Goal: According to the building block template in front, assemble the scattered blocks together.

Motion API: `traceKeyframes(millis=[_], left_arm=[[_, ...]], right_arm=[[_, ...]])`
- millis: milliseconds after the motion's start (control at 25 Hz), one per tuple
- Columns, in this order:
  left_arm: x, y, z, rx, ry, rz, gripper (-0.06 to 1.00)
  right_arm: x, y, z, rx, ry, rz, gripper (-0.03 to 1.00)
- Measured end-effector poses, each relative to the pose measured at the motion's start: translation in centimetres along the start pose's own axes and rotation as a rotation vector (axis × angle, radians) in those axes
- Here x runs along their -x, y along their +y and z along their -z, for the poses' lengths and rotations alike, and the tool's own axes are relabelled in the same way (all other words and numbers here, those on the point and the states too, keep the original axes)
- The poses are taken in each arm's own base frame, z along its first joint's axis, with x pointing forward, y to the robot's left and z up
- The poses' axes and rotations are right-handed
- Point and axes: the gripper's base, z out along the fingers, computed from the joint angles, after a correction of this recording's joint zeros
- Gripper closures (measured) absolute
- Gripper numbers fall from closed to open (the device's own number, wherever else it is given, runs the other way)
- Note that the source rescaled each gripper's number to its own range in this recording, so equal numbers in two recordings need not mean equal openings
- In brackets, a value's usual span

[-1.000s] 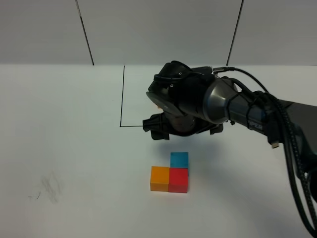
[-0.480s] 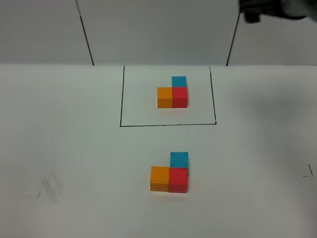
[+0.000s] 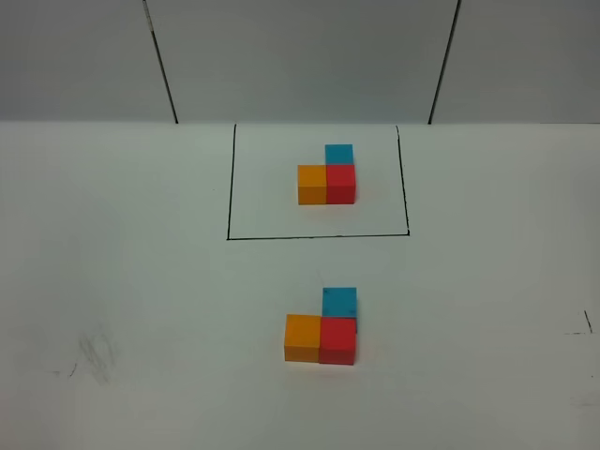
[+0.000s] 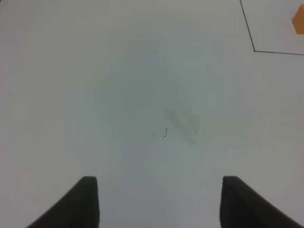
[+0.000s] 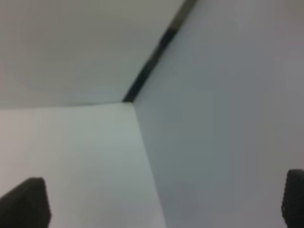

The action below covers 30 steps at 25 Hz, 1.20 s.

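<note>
Nearest the front edge of the white table (image 3: 141, 281), slightly right of its centre line, the scattered blocks (image 3: 322, 328) stand joined in an L. The orange cube (image 3: 302, 337) and the red cube (image 3: 337, 339) sit side by side with faces touching, orange toward the left edge. The light blue cube (image 3: 339, 302) sits directly behind the red one, touching it. A grey smudge (image 3: 97, 352) marks the surface toward the front left corner, and a short dark tick (image 3: 586, 322) lies close to the right edge.

Farther back, toward the rear edge, the building block template (image 3: 327, 175) rests inside a thin black rectangle (image 3: 317, 236) drawn on the surface. It shows the same layout: orange at left, red at right, blue behind red (all three touching). The two groups are well apart, with the near line of the rectangle between them.

Neither arm appears in the exterior high view. The left gripper (image 4: 159, 202) hangs above bare table with its two dark fingertips (image 4: 85, 202) slightly apart and nothing between them; the same smudge (image 4: 183, 123) lies beyond it, with one corner of the rectangle and an orange sliver at the picture's border. The right gripper (image 5: 166, 202) faces the grey rear walls (image 5: 228, 95) at a dark seam (image 5: 156, 52), released, its blurred tips at opposite margins, holding nothing
</note>
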Motion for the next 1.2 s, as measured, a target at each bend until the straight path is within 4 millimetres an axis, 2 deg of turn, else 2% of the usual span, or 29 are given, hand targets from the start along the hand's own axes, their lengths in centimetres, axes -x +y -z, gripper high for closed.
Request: traceKeyframes(millis=[160,320,440,560,720,920,1000,1200], left_arm=[[0.0,0.0,0.0,0.000,0.000,0.000,0.70],[0.0,0.0,0.0,0.000,0.000,0.000,0.70],[0.0,0.0,0.0,0.000,0.000,0.000,0.70],[0.0,0.0,0.0,0.000,0.000,0.000,0.70],[0.0,0.0,0.0,0.000,0.000,0.000,0.70],[0.0,0.0,0.0,0.000,0.000,0.000,0.70],[0.0,0.0,0.0,0.000,0.000,0.000,0.70],[0.0,0.0,0.0,0.000,0.000,0.000,0.70]], right_arm=[[-1.9,-2.5,4.9,-0.005,0.017,0.027,-0.03],[-3.6,-4.3,10.7,0.049,-0.105,0.031,-0.03],[-6.4,-5.0,14.4,0.098,-0.181,0.036,-0.03],[-10.2,-4.9,16.5,0.132,-0.209,0.033,-0.03],[-15.8,-4.7,18.5,0.147,-0.261,0.030,-0.03],[-21.3,-3.1,19.4,0.224,-0.386,0.018,-0.03],[-23.2,-2.4,19.4,0.264,-0.419,0.006,-0.03],[-26.4,-0.8,17.4,0.387,-0.413,0.004,-0.01]])
